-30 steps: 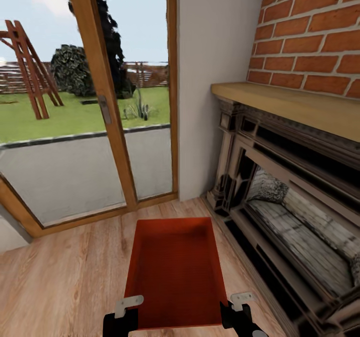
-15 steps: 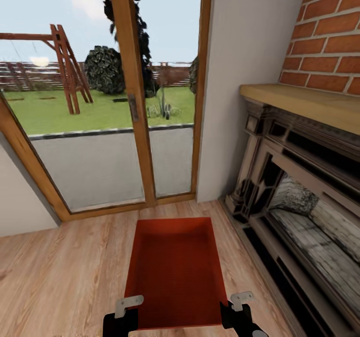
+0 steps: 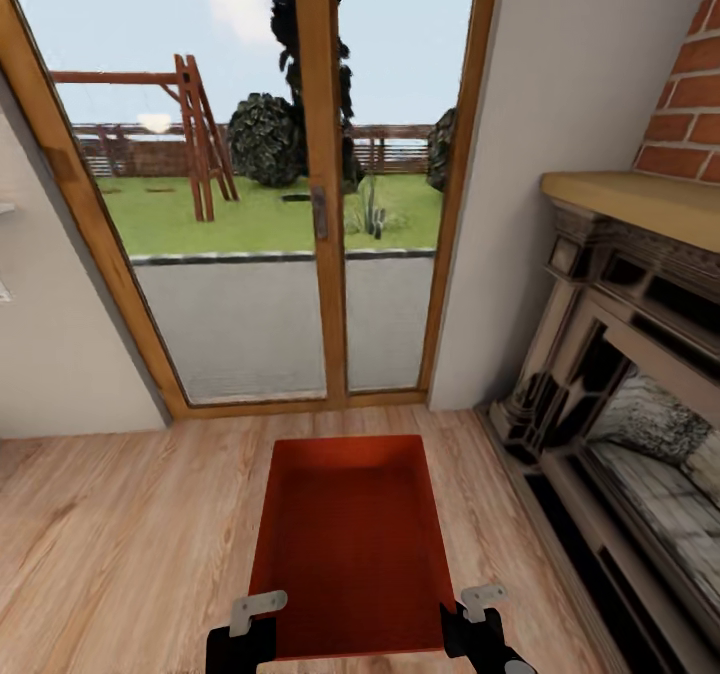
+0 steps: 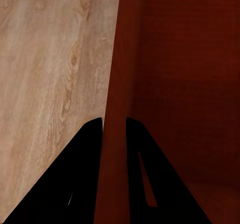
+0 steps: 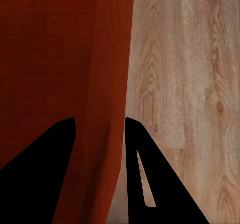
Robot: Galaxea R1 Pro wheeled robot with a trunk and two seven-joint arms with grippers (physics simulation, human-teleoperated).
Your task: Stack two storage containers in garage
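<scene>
1. At 6 o'clock, over light wood-plank flooring, hangs an orange-red rectangular open-topped storage container, nothing inside.
2. Left gripper clamps its 9 o'clock wall.
3. Right gripper clamps its 3 o'clock wall.

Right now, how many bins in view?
1: the bin is straight ahead over the wood floor, its near corners held by the left tool and right tool. The second may be elsewhere.

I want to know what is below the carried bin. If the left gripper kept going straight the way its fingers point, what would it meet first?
Probably the wood-plank floor. The left gripper straddles the storage container wall, which runs along its line; beyond its fingertips the left wrist view shows floor, though how far is unclear.
</scene>
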